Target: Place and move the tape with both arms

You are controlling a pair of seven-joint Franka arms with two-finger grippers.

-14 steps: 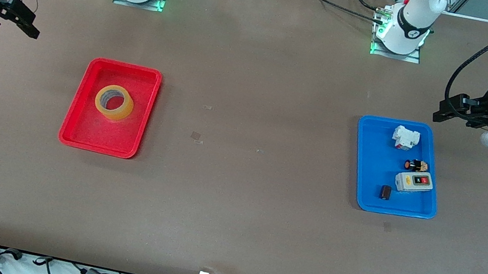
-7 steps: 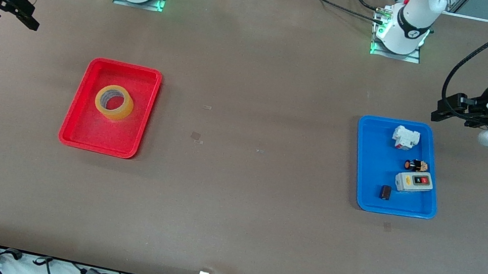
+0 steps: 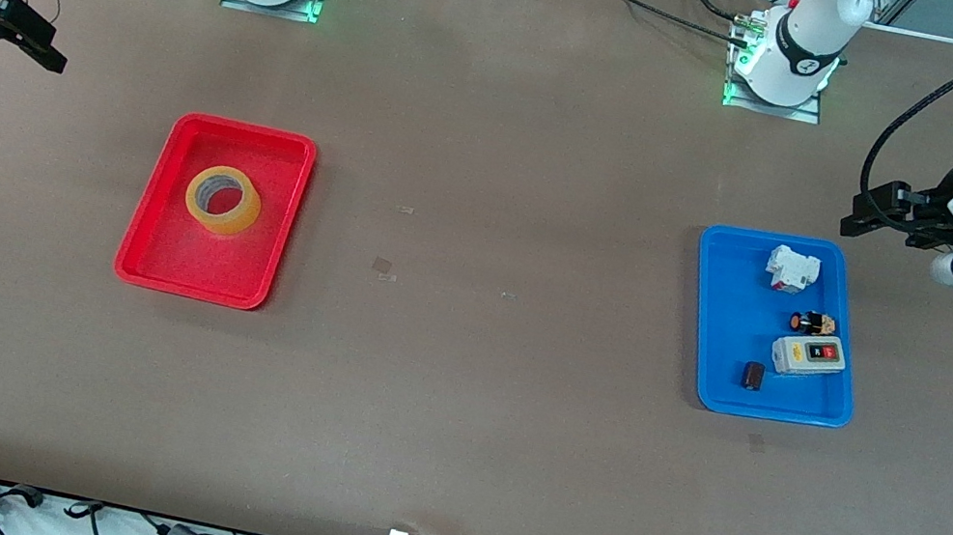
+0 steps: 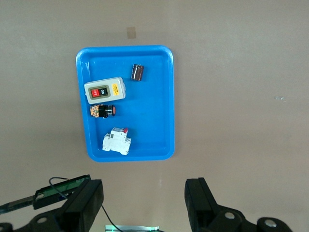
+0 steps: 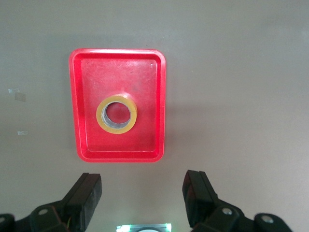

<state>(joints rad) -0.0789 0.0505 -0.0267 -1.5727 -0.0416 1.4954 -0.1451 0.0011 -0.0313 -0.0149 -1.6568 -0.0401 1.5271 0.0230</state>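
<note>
The tape (image 3: 223, 200) is seen lying flat in the red tray (image 3: 146, 249), toward the right arm's end of the table. The right gripper (image 3: 22, 35) is held above bare table with fingers spread, empty. The left gripper (image 3: 873, 215) is held wide open, empty, near the blue tray (image 3: 717, 349).

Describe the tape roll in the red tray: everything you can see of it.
The tape is a wide ring of translucent yellow tape wound on a grey inner core, its hole open and facing up. It lies flat on the floor of the red tray, in the half of the tray farther from the front camera, clear of the walls as far as the views show. It is the only thing in that tray. Nothing else touches it; neither gripper is near, and the right wrist view shows it whole, looking unused and undented.
</note>
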